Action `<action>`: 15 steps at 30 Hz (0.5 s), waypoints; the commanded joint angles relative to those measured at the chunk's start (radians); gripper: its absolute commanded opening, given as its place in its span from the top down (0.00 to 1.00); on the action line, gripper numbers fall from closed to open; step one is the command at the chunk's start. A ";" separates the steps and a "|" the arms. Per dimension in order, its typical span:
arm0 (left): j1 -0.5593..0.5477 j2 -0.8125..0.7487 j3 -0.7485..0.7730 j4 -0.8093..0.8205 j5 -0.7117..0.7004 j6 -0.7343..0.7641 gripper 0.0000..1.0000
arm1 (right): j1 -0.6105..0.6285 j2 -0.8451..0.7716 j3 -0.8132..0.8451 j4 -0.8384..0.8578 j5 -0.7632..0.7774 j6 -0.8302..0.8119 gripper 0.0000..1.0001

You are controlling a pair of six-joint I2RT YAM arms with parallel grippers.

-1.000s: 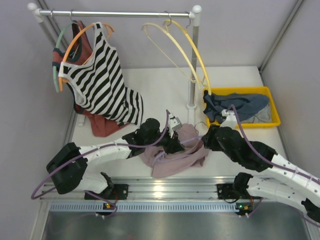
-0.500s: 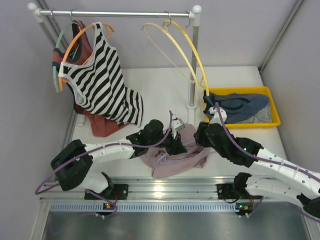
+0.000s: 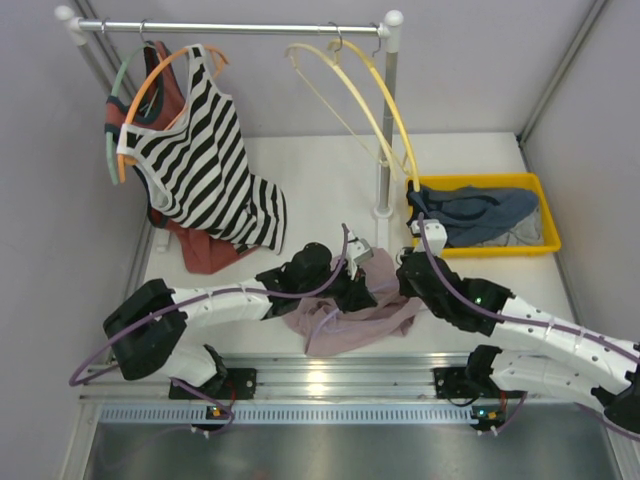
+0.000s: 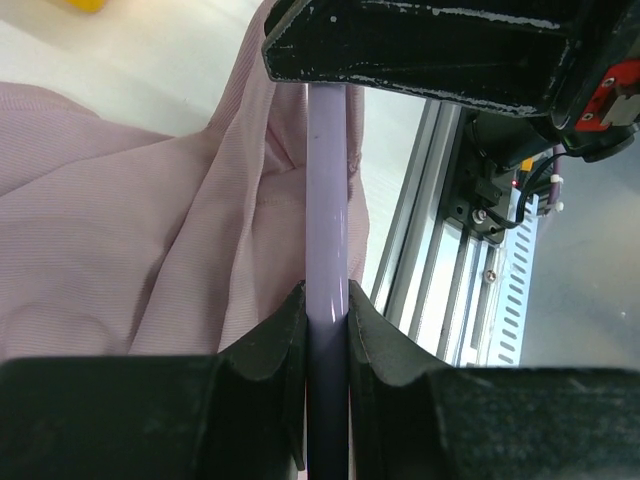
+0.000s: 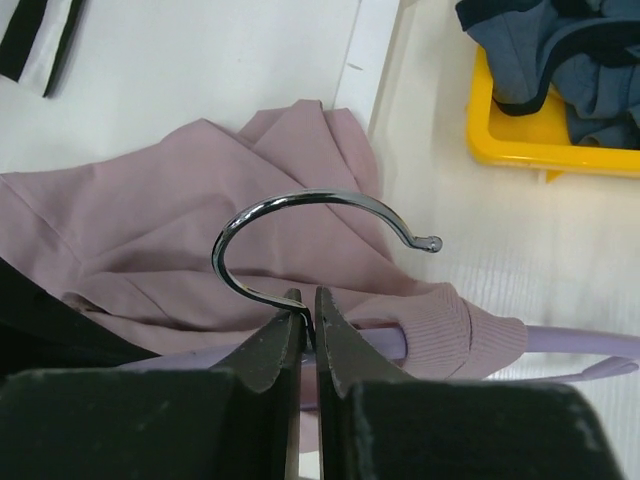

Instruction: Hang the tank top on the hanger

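On the counter [image 3: 310,190], near edge, the tank top [image 3: 355,305] lies bunched, fabric wrapped over one arm of the hanger [image 4: 327,200]. My left jaws clamp that lavender bar, my right jaws pinch the hook [image 5: 300,215] at its stem. I'd hold level, slide gently.

White metal clothes rail [image 3: 230,27] carrying a black-and-white striped top [image 3: 205,170] on an orange hanger [image 3: 150,85], a rust-red garment [image 3: 205,255] and two pale yellow hangers [image 3: 375,105]; at right, a yellow plastic tray [image 3: 520,249] holding blue-grey clothes [image 3: 470,212].
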 commanded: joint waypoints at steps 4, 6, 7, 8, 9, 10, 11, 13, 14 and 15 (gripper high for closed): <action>-0.005 -0.004 0.060 0.099 -0.097 -0.054 0.76 | 0.018 -0.023 -0.011 0.075 0.017 -0.011 1.00; -0.005 -0.007 0.064 0.088 -0.129 -0.065 0.72 | 0.029 -0.030 -0.019 0.081 0.026 -0.022 1.00; -0.005 -0.007 0.072 0.081 -0.143 -0.071 0.70 | 0.030 -0.036 -0.020 0.089 0.028 -0.027 1.00; -0.005 -0.009 0.078 0.055 -0.164 -0.076 0.69 | 0.038 -0.037 -0.024 0.092 0.029 -0.028 1.00; -0.005 -0.012 0.084 0.041 -0.172 -0.082 0.66 | 0.041 -0.039 -0.025 0.094 0.035 -0.033 1.00; -0.005 -0.012 0.096 0.030 -0.186 -0.087 0.64 | 0.046 -0.040 -0.025 0.092 0.038 -0.034 1.00; -0.003 -0.015 0.102 0.002 -0.198 -0.091 0.61 | 0.049 -0.040 -0.028 0.091 0.043 -0.036 1.00; -0.001 -0.018 0.116 -0.007 -0.212 -0.096 0.52 | 0.055 -0.040 -0.028 0.091 0.051 -0.040 1.00; -0.003 -0.021 0.121 -0.021 -0.224 -0.102 0.51 | 0.058 -0.040 -0.030 0.091 0.051 -0.044 1.00; -0.003 -0.020 0.125 -0.027 -0.229 -0.103 0.50 | 0.061 -0.042 -0.033 0.092 0.052 -0.045 1.00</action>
